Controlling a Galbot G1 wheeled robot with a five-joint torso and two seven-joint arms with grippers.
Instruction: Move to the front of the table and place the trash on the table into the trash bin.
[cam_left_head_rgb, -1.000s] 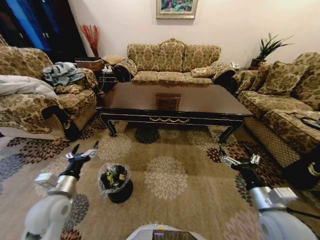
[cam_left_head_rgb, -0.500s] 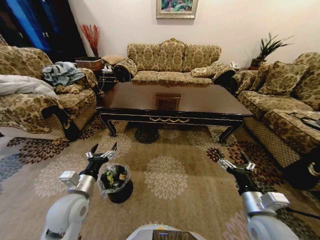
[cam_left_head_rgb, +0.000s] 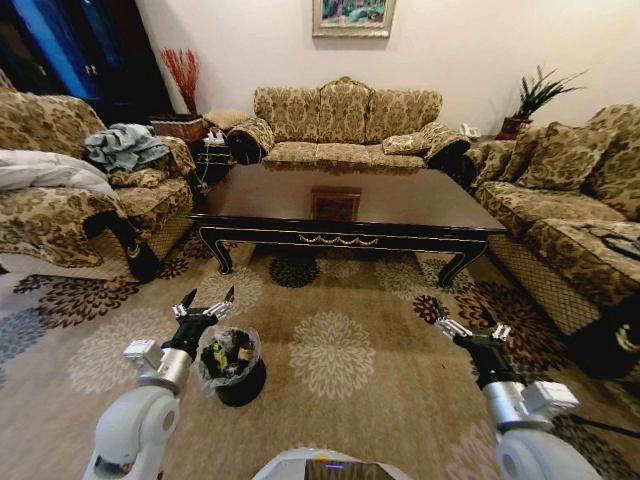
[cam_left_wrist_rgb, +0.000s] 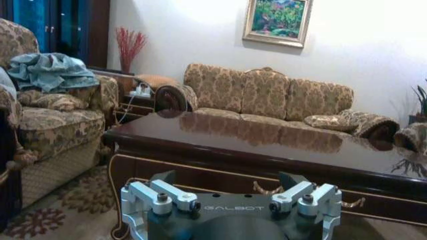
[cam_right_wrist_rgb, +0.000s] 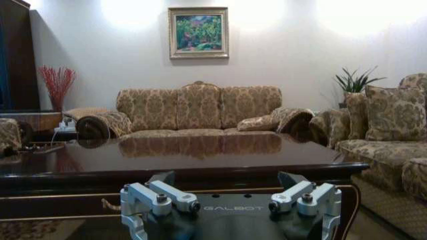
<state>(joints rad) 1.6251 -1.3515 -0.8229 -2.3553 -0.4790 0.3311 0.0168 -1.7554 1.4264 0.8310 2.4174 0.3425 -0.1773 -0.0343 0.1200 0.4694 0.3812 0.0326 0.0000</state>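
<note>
The dark glossy table (cam_left_head_rgb: 400, 212) stands ahead across the carpet, its top mirroring the sofa behind it. On the floor at my lower left is the black bag-lined trash bin (cam_left_head_rgb: 232, 368), with small pieces of trash (cam_left_head_rgb: 219, 355) inside it. My left gripper (cam_left_head_rgb: 210, 296) is open, hovering just above and left of the bin's rim with nothing in it. My right gripper (cam_left_head_rgb: 462, 310) is also open and holds nothing, over the carpet near the table's right front leg. Both wrist views show the open left gripper (cam_left_wrist_rgb: 227, 177) and open right gripper (cam_right_wrist_rgb: 227, 177) facing the table's (cam_left_wrist_rgb: 280, 150) front edge (cam_right_wrist_rgb: 200, 157).
Patterned sofas ring the table: one behind (cam_left_head_rgb: 345, 125), one on the right (cam_left_head_rgb: 570, 200), and an armchair with clothes on the left (cam_left_head_rgb: 90, 190). A side table with red twigs (cam_left_head_rgb: 185, 80) stands back left and a plant (cam_left_head_rgb: 535, 100) back right. Open carpet (cam_left_head_rgb: 335, 350) lies before the table.
My left arm swung inward and forward, ending beside the bin. The right gripper shifted slightly lower. Over the last half second almost nothing moved.
</note>
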